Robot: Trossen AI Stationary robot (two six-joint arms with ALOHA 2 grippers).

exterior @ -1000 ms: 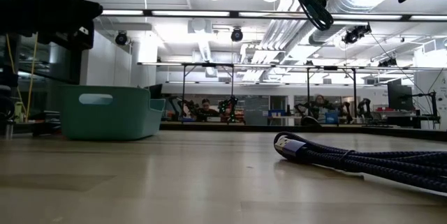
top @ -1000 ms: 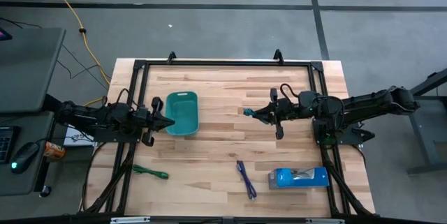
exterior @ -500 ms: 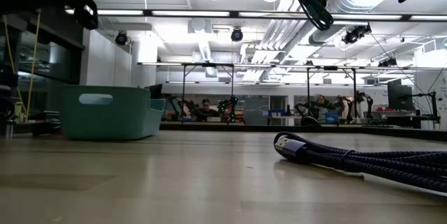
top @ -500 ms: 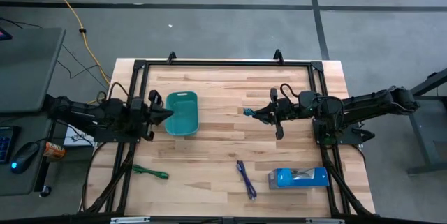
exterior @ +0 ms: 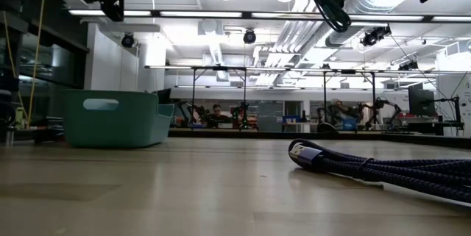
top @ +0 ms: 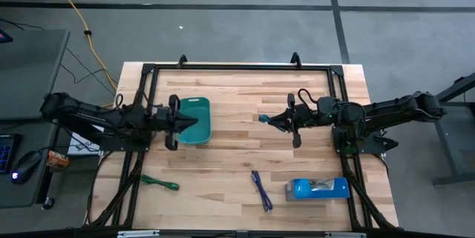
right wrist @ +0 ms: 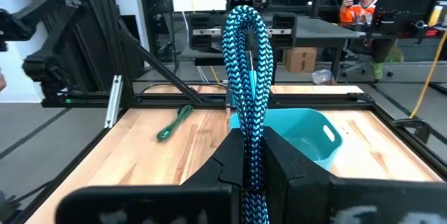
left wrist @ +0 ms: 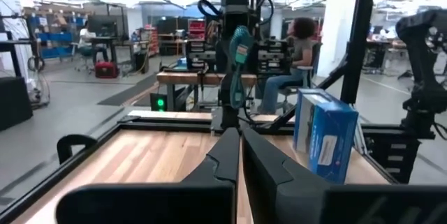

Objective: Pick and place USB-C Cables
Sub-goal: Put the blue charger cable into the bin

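From above, the left gripper (top: pixel 194 122) has swung in over the teal tray (top: pixel 201 104), fingers together, empty. Right wrist view: the right gripper (right wrist: pixel 246 155) is clamped on the light blue cable (right wrist: pixel 247 70), tray ahead, handover looks next

- Table (top: pixel 237 160): pale wood planks, smooth matt finish.
- Teal tray (top: pixel 197 116) on the table: smooth plastic.
- Light blue cable (right wrist: pixel 248 77): braided, woven sheath.
- Frame (top: pixel 237 67) edging the table: black metal.

Two dark, jointed arms carry looped black cables and tapering black fingers.
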